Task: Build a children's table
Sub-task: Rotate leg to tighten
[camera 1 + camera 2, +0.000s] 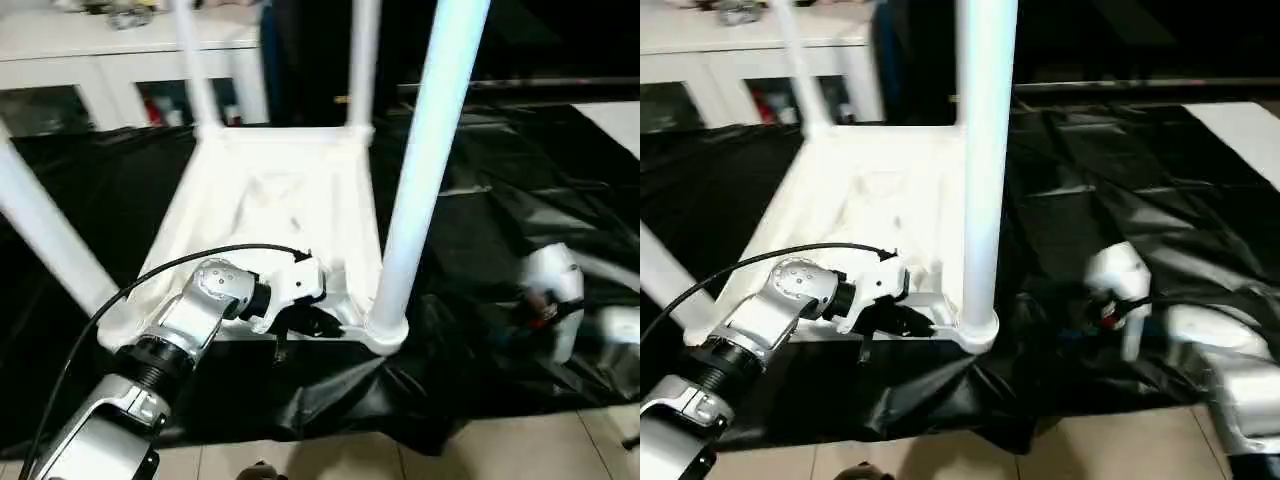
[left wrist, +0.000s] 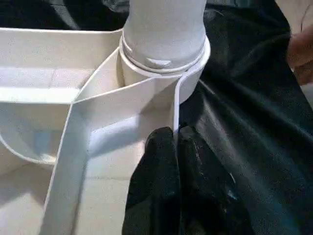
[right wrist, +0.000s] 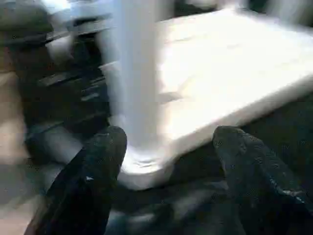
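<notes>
Lying upside down on black sheet (image 1: 480, 240), top (image 1: 280, 215) with legs (image 1: 425, 160) pointing upward; left end effector (image 2: 173, 147) clamped on top's rim, right end effector (image 3: 168, 161) apart

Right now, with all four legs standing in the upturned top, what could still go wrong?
The left tool is shut on the thin rim of the top beside the near right leg; a pull could tip or drag the whole table. The open right tool is close to that leg and could knock it. The black sheet is wrinkled, so the top may slide.
</notes>
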{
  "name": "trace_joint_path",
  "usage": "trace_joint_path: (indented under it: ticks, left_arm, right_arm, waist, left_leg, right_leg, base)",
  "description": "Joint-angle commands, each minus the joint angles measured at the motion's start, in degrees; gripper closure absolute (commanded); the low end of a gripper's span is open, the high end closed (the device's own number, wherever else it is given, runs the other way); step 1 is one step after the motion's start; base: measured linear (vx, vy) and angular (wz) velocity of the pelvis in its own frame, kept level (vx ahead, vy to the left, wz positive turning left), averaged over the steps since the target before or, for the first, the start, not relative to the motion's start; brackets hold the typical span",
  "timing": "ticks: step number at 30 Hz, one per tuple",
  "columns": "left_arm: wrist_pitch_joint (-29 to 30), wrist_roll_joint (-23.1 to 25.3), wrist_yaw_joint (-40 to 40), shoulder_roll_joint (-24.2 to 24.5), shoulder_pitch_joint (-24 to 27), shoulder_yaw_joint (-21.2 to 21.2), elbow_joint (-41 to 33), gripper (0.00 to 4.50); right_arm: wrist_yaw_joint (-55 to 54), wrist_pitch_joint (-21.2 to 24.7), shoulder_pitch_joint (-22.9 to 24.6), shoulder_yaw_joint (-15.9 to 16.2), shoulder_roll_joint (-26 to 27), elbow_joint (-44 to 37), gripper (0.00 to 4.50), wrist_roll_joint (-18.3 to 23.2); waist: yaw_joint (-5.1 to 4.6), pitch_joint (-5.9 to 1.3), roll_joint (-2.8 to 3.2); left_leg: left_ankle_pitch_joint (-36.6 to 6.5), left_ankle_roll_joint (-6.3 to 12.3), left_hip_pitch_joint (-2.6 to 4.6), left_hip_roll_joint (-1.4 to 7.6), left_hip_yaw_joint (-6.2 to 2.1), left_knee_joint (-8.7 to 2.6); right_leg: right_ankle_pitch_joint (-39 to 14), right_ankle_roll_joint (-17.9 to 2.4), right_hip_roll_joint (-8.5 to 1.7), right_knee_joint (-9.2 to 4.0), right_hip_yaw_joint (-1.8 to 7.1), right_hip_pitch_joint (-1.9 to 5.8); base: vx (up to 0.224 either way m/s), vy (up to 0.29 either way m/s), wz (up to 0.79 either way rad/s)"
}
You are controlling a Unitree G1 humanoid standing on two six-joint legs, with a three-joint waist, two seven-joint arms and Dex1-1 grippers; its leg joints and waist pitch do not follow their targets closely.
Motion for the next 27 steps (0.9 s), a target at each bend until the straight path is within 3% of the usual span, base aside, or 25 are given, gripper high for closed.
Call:
trace_joint_path:
  ticks: [1,4,5,6,7,9,10,12,14,15,16,17,18,19,21,22,23,25,26,27]
  left_arm:
    - [2.3,0.5,2.3,0.4,0.9,0.8,-0.6,4.5]
    - [-0.3,0.0,1.1,0.9,2.0,0.6,-2.4,4.5]
    - [-2.0,-0.6,0.9,0.8,2.4,0.8,-2.8,4.5]
    - [-2.9,-1.7,0.8,0.5,2.8,1.5,-3.6,4.5]
    - [-2.8,-2.8,0.9,0.3,3.2,2.3,-4.9,4.06]
    - [-2.2,-4.1,1.3,0.1,3.5,3.5,-6.4,3.95]
    - [-1.4,-5.4,2.0,-0.2,4.1,4.9,-8.3,3.89]
    - [1.9,-9.5,7.2,-1.8,6.8,10.1,-15.1,3.56]
    - [2.9,-11.6,13.7,-3.9,9.5,14.6,-19.8,3.56]
    - [2.9,-11.6,13.7,-3.9,9.5,14.6,-19.8,3.56]
    - [2.8,-11.7,15.8,-4.6,10.3,15.7,-21.1,3.5]
    - [3.0,-11.0,21.7,-6.6,12.2,18.3,-23.1,3.36]
    - [3.1,-10.5,26.7,-8.5,14.1,20.5,-25.1,3.24]
    - [3.2,-10.3,32.0,-10.8,16.4,22.8,-27.6,3.17]
    - [1.9,-9.4,39.5,-15.0,20.4,25.9,-31.6,2.99]
    - [1.2,-8.5,42.6,-16.6,22.2,27.0,-33.2,2.83]
    - [2.0,-6.3,46.6,-18.1,24.3,27.9,-35.0,2.74]
    - [4.6,-4.4,51.1,-19.4,27.0,29.0,-37.4,2.7]
    - [4.9,-3.7,52.9,-19.9,28.4,29.6,-38.3,2.65]
    - [3.0,-3.7,54.3,-20.6,30.8,30.3,-39.5,2.53]
  right_arm:
    - [-6.7,1.3,-0.9,-2.1,1.4,1.5,1.33,-1.7]
    - [-14.0,1.3,-1.5,-2.7,4.2,2.3,1.33,-4.2]
    - [-17.4,0.3,-1.9,-2.8,5.2,3.1,1.33,-6.3]
    - [-22.1,0.4,-2.5,-3.9,7.1,4.0,1.33,-7.4]
    - [-26.4,1.0,-3.0,-5.0,9.0,4.4,1.26,-8.0]
    - [-29.6,1.0,-3.1,-5.6,10.3,4.5,1.26,-8.9]
    - [-32.2,0.9,-2.9,-5.9,11.6,4.2,1.26,-9.6]
    - [-38.8,1.0,-1.5,-5.6,15.3,1.8,1.26,-12.3]
    - [-42.8,-0.3,-0.2,-4.6,18.0,-0.4,1.26,-14.6]
    - [-42.8,-0.3,-0.2,-4.6,18.0,-0.4,1.26,-14.6]
    - [-43.6,-1.1,0.2,-4.3,18.6,-1.0,1.26,-15.2]
    - [-44.6,-2.1,0.7,-3.9,19.7,-2.0,1.26,-15.8]
    - [-45.6,-2.9,1.0,-3.6,20.6,-2.6,1.26,-16.3]
    - [-47.0,-3.8,1.2,-3.1,21.4,-3.0,1.1,-16.7]
    - [-47.3,-3.0,2.1,-2.4,22.8,-3.6,0.91,-15.9]
    - [-47.2,-2.6,2.7,-2.1,23.5,-4.0,0.84,-15.5]
    - [-47.0,-2.4,3.8,-1.0,24.0,-4.9,0.73,-15.7]
    - [-46.7,-2.5,5.5,0.7,24.7,-6.5,0.59,-16.2]
    - [-46.7,-2.7,6.5,1.3,25.1,-7.3,0.49,-16.3]
    - [-46.4,-3.3,7.9,1.9,25.9,-8.1,0.42,-15.9]
  waist:
    - [-0.35,-3.1,-0.93]
    - [-0.88,-3.26,-0.71]
    - [-1.08,-3.29,-0.31]
    - [-1.38,-3.23,-0.38]
    - [-1.58,-3.46,0.3]
    - [-1.79,-3.82,0.22]
    - [-1.65,-3.87,0.7]
    - [-1.85,-3.76,0.99]
    - [-1.88,-3.68,0.31]
    - [-1.95,-3.63,0.55]
    - [-2.02,-3.58,0.38]
    - [-2.17,-3.46,-0.84]
    - [-2.2,-3.22,-0.53]
    - [-2.63,-3.05,-0.77]
    - [-3.24,-2.76,-1.96]
    - [-3.35,-2.67,-1.55]
    - [-3.32,-2.86,-1.2]
    - [-3.77,-2.52,-2.41]
    - [-3.81,-2.65,-2.29]
    - [-3.79,-2.5,-2.55]
  left_leg:
    - [-11.2,1.07,0.18,0.73,-0.24,-4.2]
    - [-11.4,0.82,0.27,0.61,-0.2,-4.14]
    - [-11.2,0.89,0.3,0.55,-0.16,-4.01]
    - [-10.5,0.67,0.05,0.48,-0.18,-4.07]
    - [-10.2,0.48,0.31,0.49,-0.12,-3.93]
    - [-8.1,0.48,0.19,0.5,-0.14,-3.72]
    - [-6.9,0.75,0.15,0.56,-0.16,-3.52]
    - [-7.3,0.88,0.05,0.68,-0.01,-3.49]
    - [-7.4,1.29,-0.1,0.64,0.04,-3.5]
    - [-7.2,1.78,-0.18,0.52,0.09,-3.46]
    - [-7.9,2.08,-0.02,0.41,0.13,-3.54]
    - [-8.0,2.23,-0.16,0.45,0.27,-3.62]
    - [-8.5,2.17,-0.3,0.74,0.18,-3.77]
    - [-9.7,2.28,-0.33,0.67,0.26,-3.82]
    - [-10.8,2.42,-0.39,0.66,0.37,-4.06]
    - [-12.1,2.09,-0.28,0.72,0.22,-4.34]
    - [-12.4,1.82,-0.03,0.92,0.1,-4.28]
    - [-13.7,1.26,-0.2,0.91,0.06,-4.62]
    - [-13.7,1.07,-0.18,0.93,-0.04,-4.64]
    - [-13.6,1.16,-0.23,0.95,-0.11,-4.75]
  right_leg:
    - [-13.6,-9.9,-2.66,-5.4,1.86,2.43]
    - [-13.9,-9.0,-2.56,-5.54,1.89,2.55]
    - [-13.2,-9.1,-2.48,-5.47,1.92,2.46]
    - [-12.2,-9.0,-2.38,-5.46,1.83,2.57]
    - [-10.3,-9.4,-2.32,-5.26,1.86,2.4]
    - [-6.5,-10.1,-2.23,-4.69,1.79,2.54]
    - [-3.9,-10.9,-2.2,-4.32,1.8,2.56]
    - [-1.4,-12.1,-2.11,-4.12,1.65,2.52]
    - [-1.4,-12.0,-2.1,-4.14,1.62,2.73]
    - [-1.8,-11.6,-2.1,-4.31,1.59,2.75]
    - [-4.1,-10.7,-1.95,-4.64,1.61,2.67]
    - [-4.8,-10.2,-1.9,-4.73,1.68,2.81]
    - [-6.8,-9.7,-2.2,-4.68,1.65,2.83]
    - [-10.1,-8.6,-2.25,-5.3,1.62,2.7]
    - [-13.8,-6.9,-1.98,-5.8,1.69,2.51]
    - [-16.6,-5.8,-2.03,-6.12,1.66,2.38]
    - [-16.2,-5.7,-2.05,-6.04,1.76,2.21]
    - [-14.6,-4.3,-1.61,-6.27,1.76,2.25]
    - [-14.1,-4.2,-1.64,-5.92,1.78,2.34]
    - [-13.9,-4.0,-1.73,-6.06,1.81,2.29]
  base:
    - [0.0,0.0,0.0]
    - [0.0,0.0,0.0]
    - [0.0,0.0,0.0]
    - [0.0,0.0,0.0]
    - [0.0,0.0,0.0]
    - [0.0,0.0,0.0]
    - [0.0,0.0,0.0]
    - [0.0,0.0,0.0]
    - [0.0,0.0,0.0]
    - [0.0,0.0,0.0]
    - [0.0,0.0,0.0]
    - [0.0,0.0,0.0]
    - [0.0,0.0,0.0]
    - [0.0,0.0,0.0]
    - [0.0,0.0,0.0]
    - [0.0,0.0,0.0]
    - [0.0,0.0,0.0]
    - [0.0,0.0,0.0]
    - [0.0,0.0,0.0]
    - [0.0,0.0,0.0]
